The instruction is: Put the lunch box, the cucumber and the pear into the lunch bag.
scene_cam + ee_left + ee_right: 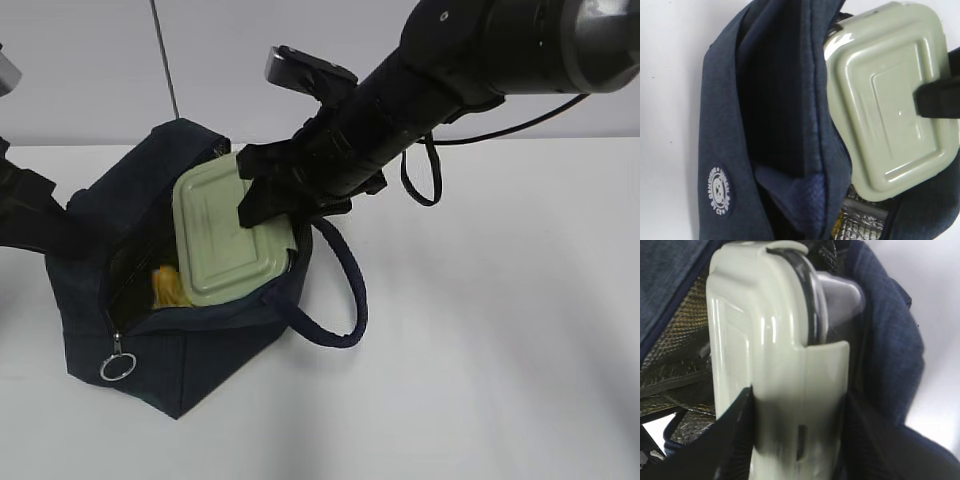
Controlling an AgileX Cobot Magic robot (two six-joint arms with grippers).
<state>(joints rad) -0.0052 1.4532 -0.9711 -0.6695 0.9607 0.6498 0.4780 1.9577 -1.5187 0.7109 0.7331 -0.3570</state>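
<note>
right gripper [268, 200] is clamped across the lunch box [225, 235], one finger on the lid and one on the clear base, holding it tilted in the mouth of the lunch bag [150, 340]. long axis runs far-to-near, only partway down, so i'd say it needs pushing down and left. something yellow, probably the pear [168, 288], sits inside to its left. can't tell what the left gripper is doing; its own camera doesn't show the fingers.

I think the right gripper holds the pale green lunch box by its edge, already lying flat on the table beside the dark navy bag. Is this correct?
Not quite. The right gripper does hold the pale sage-green lidded lunch box by its edge, but the box is not on the table: it sits tilted in the open mouth of the dark navy fabric lunch bag. The exterior view shows this.
</note>
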